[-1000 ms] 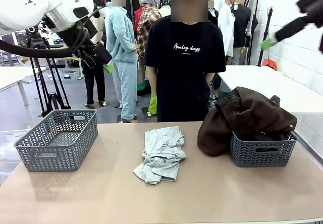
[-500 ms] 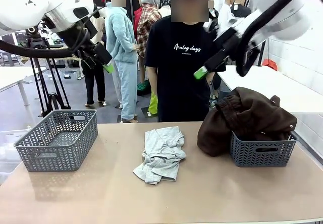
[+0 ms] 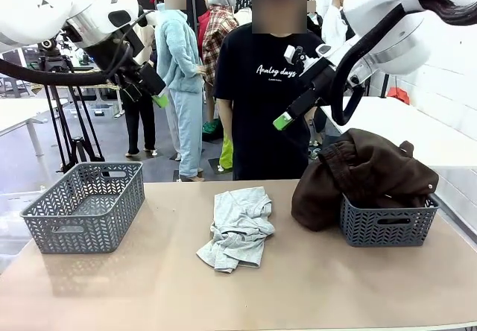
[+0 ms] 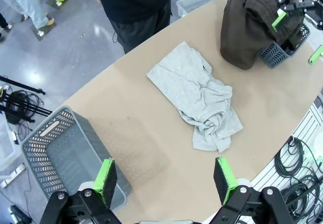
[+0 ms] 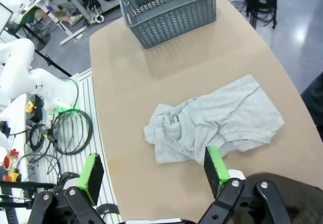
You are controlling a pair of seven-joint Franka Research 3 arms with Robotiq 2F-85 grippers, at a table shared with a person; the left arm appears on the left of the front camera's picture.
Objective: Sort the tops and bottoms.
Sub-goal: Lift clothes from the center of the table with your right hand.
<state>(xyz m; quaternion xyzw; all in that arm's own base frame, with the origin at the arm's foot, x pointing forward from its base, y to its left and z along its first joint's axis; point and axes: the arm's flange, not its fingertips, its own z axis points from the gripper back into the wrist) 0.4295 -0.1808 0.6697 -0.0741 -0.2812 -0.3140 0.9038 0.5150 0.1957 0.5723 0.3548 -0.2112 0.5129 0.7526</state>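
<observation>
The small light grey T-shirt (image 3: 237, 228) lies crumpled at the table's middle, also visible as the T-shirt (image 4: 198, 95) and the T-shirt (image 5: 214, 124) from the wrists. A dark brown garment (image 3: 365, 168) with a gathered waistband is heaped over the right basket (image 3: 387, 225), spilling down its left side. I cannot make out the plain black garment. My left gripper (image 3: 156, 96) hangs high above the left basket, open (image 4: 164, 179) and holding nothing. Open as well, my right gripper (image 3: 285, 118) hovers high between the T-shirt and the brown garment (image 4: 246, 24), its fingers (image 5: 216, 164) bare.
An empty grey mesh basket (image 3: 86, 206) stands at the table's left end, also seen as the basket (image 5: 169, 12). A person in a black T-shirt with white script (image 3: 274, 70) stands at the far edge. Bare tabletop (image 3: 320, 279) surrounds the T-shirt.
My right arm has swung in from the upper right to above the table's middle, and its gripper has sunk a little leftward. The left arm and the garments have not moved.
</observation>
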